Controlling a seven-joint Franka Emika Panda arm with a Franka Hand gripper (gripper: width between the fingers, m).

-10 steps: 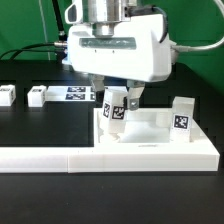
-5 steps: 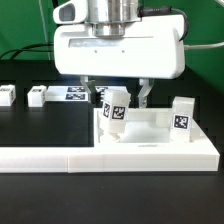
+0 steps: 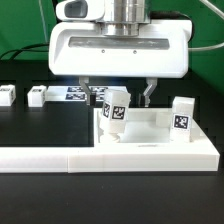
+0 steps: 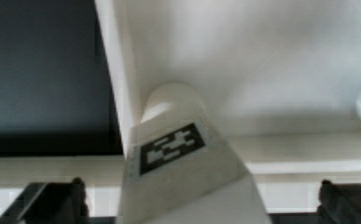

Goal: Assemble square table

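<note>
The square table's white slab (image 3: 150, 136) lies against the barrier. Two tagged white legs stand on it, one leaning at the corner on the exterior view's left (image 3: 118, 108) and one at the right corner (image 3: 182, 114). My gripper (image 3: 122, 99) hangs over the left leg, open. Its dark fingers (image 3: 96, 97) stand on either side of the leg's top with a gap on each side. In the wrist view the same leg (image 4: 180, 150) rises between the fingertips (image 4: 52, 202), and the gripper (image 4: 198, 205) holds nothing. The slab's surface (image 4: 248, 60) fills the background.
A long white L-shaped barrier (image 3: 90, 157) runs along the front, with the slab pushed against it. Two loose white legs (image 3: 7, 95) (image 3: 38, 95) lie on the black table at the exterior view's left. The marker board (image 3: 76, 93) lies flat to the right of them.
The hand has turned to face the exterior camera squarely. Its fingers now stand wider apart, clear of the left leg. The leg has stayed leaning in its corner.
</note>
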